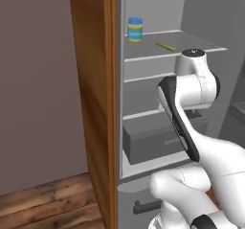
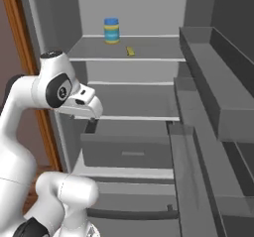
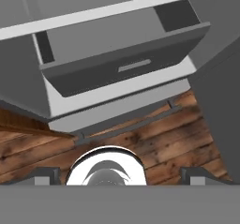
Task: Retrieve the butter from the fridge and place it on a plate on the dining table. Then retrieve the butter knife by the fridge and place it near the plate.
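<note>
The fridge [image 1: 153,7] [image 2: 129,8] stands open in front of me. The butter [image 1: 165,46] [image 2: 130,51], a small yellow-olive stick, lies on its upper shelf, to the right of a blue-lidded jar [image 1: 135,29] [image 2: 111,30]. My gripper [image 2: 91,126] [image 3: 120,176] hangs well below that shelf, above the height of the grey drawer [image 2: 129,151] [image 3: 126,68], and points down at the drawer front and the floor. Its fingertips [image 3: 44,174] stand wide apart and open, with nothing between them. The plate, the dining table and the butter knife are out of view.
The open fridge door [image 2: 213,82] with its deep bins stretches along the right. A tall wooden panel [image 1: 93,79] borders the fridge on the left. Wooden floor [image 3: 178,143] lies below the fridge. A dark bar handle [image 1: 143,206] sits low on the fridge front.
</note>
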You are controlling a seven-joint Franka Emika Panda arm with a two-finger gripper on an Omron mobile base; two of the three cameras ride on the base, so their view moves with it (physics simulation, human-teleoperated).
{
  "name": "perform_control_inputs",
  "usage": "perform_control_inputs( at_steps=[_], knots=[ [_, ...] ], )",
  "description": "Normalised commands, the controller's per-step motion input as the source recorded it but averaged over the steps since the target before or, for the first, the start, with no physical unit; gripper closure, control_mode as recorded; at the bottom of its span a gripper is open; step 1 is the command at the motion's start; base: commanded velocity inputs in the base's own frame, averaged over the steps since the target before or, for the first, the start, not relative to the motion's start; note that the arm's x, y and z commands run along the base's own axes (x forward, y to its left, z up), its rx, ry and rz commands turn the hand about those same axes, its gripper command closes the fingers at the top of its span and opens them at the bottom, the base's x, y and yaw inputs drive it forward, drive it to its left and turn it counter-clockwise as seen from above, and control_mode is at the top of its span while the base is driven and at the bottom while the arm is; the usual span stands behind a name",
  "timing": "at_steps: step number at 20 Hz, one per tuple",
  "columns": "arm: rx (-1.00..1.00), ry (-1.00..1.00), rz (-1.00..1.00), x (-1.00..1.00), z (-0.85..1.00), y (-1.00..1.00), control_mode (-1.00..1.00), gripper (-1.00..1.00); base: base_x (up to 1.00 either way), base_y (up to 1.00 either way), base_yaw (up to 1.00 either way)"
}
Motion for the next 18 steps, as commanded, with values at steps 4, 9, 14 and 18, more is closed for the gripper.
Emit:
perform_control_inputs(
  at_steps=[4,9,14,18],
  knots=[
    [0.00,0.00,0.00,0.00,0.00,0.00,1.00,-1.00,0.21,-0.57,0.00],
    [0.00,0.00,0.00,0.00,0.00,0.00,1.00,-1.00,0.03,-0.73,0.00],
    [0.00,0.00,0.00,0.00,0.00,0.00,1.00,-1.00,0.12,-0.15,0.06],
    [0.00,0.00,0.00,0.00,0.00,0.00,1.00,-1.00,0.05,0.18,0.19]
  ],
)
